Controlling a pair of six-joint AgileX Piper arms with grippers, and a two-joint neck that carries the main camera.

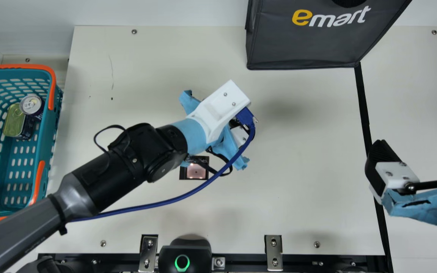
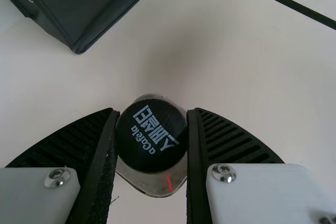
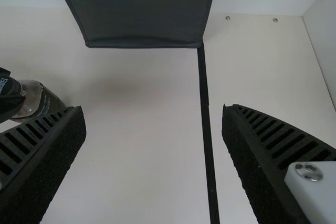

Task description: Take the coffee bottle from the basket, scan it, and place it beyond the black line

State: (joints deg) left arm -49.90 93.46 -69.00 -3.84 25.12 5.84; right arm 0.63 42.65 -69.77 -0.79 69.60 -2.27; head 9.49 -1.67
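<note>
Desk (image 1: 298,197): cream, screw-dotted | far side: dark bag (image 1: 302,49) | left: teal basket (image 1: 45,151), orange-trimmed | right: black line (image 1: 362,102) running from bag corner to near edge | middle: small dark square panel (image 1: 196,172), lit window | far left: thin scratch (image 1: 112,72)

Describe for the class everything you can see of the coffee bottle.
The coffee bottle has a round, dark cap with pale lettering and a glossy body, darker lower down, crossed by a thin red streak. It looks tilted, clasped near the cap by the left gripper, short of the black line. Whether it touches the table is unclear.
</note>
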